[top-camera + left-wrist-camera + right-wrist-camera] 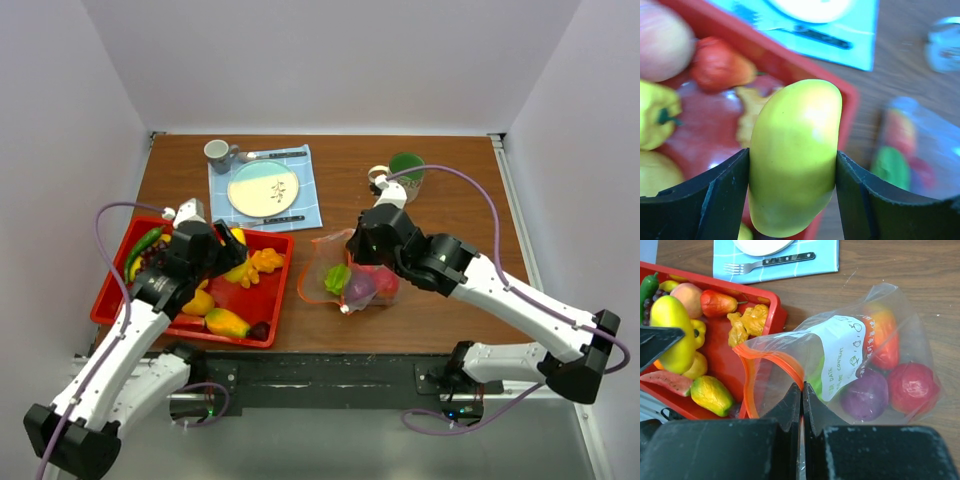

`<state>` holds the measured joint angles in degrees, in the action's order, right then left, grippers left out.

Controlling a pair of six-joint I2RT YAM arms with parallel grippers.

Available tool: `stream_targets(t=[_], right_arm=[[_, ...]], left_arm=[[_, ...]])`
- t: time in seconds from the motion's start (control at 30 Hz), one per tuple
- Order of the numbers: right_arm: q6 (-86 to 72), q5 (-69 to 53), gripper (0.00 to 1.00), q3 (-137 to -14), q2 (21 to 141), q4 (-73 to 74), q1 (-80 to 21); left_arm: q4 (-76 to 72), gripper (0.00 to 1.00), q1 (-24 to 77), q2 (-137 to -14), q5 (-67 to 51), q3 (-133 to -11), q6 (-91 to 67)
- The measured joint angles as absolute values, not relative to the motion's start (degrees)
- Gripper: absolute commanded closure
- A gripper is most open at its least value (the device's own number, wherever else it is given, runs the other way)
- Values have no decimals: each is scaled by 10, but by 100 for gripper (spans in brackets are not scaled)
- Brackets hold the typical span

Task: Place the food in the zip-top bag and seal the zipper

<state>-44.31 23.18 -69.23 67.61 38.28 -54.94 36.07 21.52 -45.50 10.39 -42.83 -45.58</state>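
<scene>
My left gripper [792,152] is shut on a yellow-green mango-like fruit [800,110] and holds it above the right part of the red tray [283,300]. In the top view that gripper [230,246] is over the tray, left of the bag. My right gripper [802,388] is shut on the orange zipper strip [771,356] of the clear zip-top bag [852,352], holding its mouth open toward the tray. The bag [352,282] lies on the table with green, purple, red and orange food inside. Several more toy fruits and vegetables [715,394] lie in the tray.
A blue cloth [300,205] with a plate [264,189], fork and knife lies at the back, a small cup [217,151] beside it. A green-topped cup [406,170] stands behind the right arm. The tray's right rim is close to the bag's mouth.
</scene>
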Motion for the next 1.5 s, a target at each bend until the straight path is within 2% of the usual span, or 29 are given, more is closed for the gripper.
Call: stream_targets(t=[0.13,0.27,0.57,0.67,0.83,1.17,1.33,1.37,1.5], right_arm=[[-443,233,100,-708,688,386,-549],[-442,233,100,-727,702,392,-549],[-443,241,100,-746,727,395,-549],[-443,244,100,-749,729,395,-549],[-443,245,100,-749,729,394,-550],[-448,244,100,-735,719,387,-560],[-451,244,100,-712,701,385,-572],[-452,244,100,-710,697,385,-573],[-453,245,100,-709,688,386,-573]], left_arm=[[355,76,250,-442,57,-472,-454],[334,76,338,-445,8,-515,-455],[298,73,463,-456,-54,-507,-463],[294,73,474,-473,-66,-504,-463],[284,65,478,-531,-74,-504,-457],[277,66,477,-652,-69,-570,-456],[251,49,469,-680,-68,-575,-486],[243,39,469,-684,-66,-574,-493],[220,17,469,-689,-60,-574,-510]])
